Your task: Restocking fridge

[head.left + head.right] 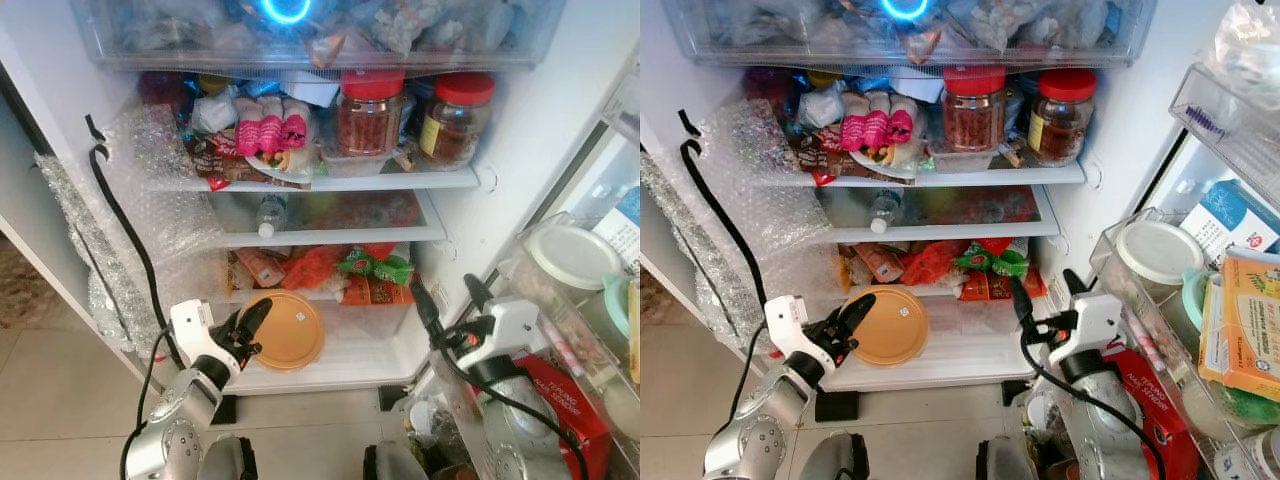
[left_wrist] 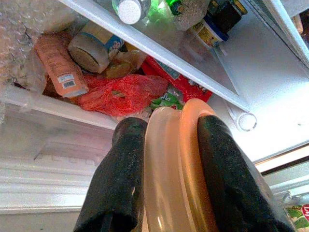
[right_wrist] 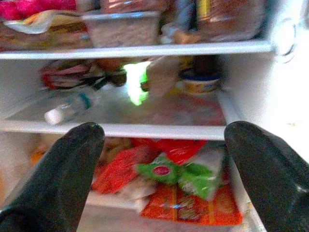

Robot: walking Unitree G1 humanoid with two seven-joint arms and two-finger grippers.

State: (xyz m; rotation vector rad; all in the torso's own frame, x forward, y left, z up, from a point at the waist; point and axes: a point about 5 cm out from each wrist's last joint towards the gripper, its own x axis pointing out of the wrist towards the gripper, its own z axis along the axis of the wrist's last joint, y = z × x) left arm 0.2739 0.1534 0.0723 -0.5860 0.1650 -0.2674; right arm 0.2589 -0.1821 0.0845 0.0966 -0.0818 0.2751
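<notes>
The round tub with an orange lid (image 2: 174,169) is pinched on its edge between the fingers of the left gripper (image 1: 243,330) and is held just in front of the bottom shelf (image 1: 370,345) of the open fridge. The left arm is raised from below toward that shelf. The right gripper (image 1: 447,303) is lifted near the fridge's right wall, with its jaws spread apart and nothing between them.

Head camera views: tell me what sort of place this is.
Most likely a home kitchen, at an open fridge: shelves crowded with red-lidded jars and snack packets, door bins full, tiled floor below.
</notes>
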